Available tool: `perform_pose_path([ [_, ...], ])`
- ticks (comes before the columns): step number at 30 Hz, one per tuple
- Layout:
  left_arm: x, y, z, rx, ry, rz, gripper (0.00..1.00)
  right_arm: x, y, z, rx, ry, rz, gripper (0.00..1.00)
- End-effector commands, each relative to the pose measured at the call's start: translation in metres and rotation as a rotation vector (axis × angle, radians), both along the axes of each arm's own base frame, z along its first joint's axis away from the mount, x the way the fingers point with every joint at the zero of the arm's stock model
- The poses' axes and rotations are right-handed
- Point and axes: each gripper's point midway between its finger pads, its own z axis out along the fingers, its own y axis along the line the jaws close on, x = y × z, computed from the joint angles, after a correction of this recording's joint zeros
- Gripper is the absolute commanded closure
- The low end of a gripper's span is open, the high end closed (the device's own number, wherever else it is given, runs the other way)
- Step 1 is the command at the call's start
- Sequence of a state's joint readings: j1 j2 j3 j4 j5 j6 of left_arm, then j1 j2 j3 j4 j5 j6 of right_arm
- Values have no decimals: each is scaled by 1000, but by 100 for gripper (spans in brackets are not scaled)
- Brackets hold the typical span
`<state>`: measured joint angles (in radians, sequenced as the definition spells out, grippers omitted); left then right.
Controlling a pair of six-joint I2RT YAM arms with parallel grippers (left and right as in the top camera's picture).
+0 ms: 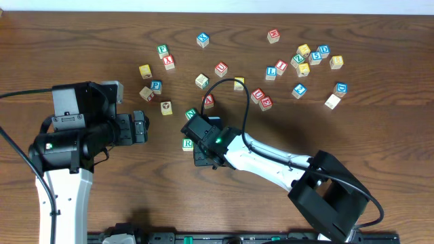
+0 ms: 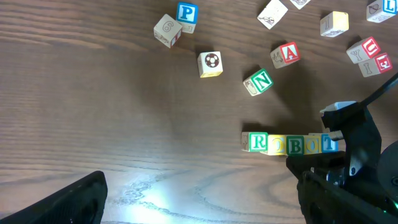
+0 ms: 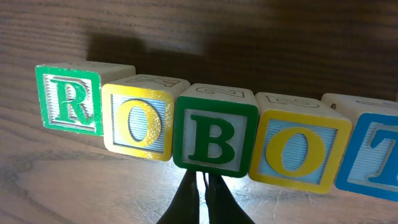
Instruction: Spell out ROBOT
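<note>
Right gripper (image 3: 200, 194): fingers pressed together with nothing between them. The tips are low over the table (image 3: 74, 180) and point at the row. They sit at the lower edge of the B (image 3: 215, 140); touching or a hairline apart, cannot tell.

Row (image 2: 292, 144) reads R-O-B-O-T, letters upright toward the right wrist camera.
- B is dead ahead of the shut tips.
- First O (image 3: 140, 121) and R (image 3: 68, 99) lie off to the view's left of the tips.
- Second O (image 3: 298, 152) and T (image 3: 373, 160) lie to the view's right, with T cut by the frame edge.
- The blocks sit side by side, touching, all flat on the wood.
- The line is not quite straight: R stands a little farther from the tips than its neighbour.

Overhead: the right gripper covers most of the row. Only R shows, poking out beside it.

Left gripper (image 1: 141, 127): jaws spread wide and empty, one finger (image 2: 65, 202) at the lower corner of its wrist view. The row lies ahead of these jaws, off to the view's right and well apart from them. The right gripper's black body overlaps the T end in that view.

Loose blocks lie farther ahead of the left jaws, beyond the row.
- N (image 2: 258, 81) is nearest the row and turned askew.
- A (image 2: 285, 54) is just past N.
- Ball block (image 2: 211, 64) is to the view's left of N.
- P (image 2: 186, 13) is farthest out.
- None of them touches the row.
</note>
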<state>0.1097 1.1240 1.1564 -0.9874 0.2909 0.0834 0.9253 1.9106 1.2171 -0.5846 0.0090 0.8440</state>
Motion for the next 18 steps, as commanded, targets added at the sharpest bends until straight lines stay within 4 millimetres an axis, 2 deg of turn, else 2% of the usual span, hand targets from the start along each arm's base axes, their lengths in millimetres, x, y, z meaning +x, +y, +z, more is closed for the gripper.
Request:
perform_pose_path([
  [1,1,-1,5,-4,-16,-15,4,1,-1,2,-12,-24,14,99],
  [6,1,-1,5,-4,-16,-15,4,1,0,2,-11,-22,14,99],
  [11,1,-1,5,-4,-16,-15,4,-14,5,0,24,56,39,99],
  [18,1,-1,5,-4,-16,-15,4,-28,-13,-5,-47,118,25,99],
])
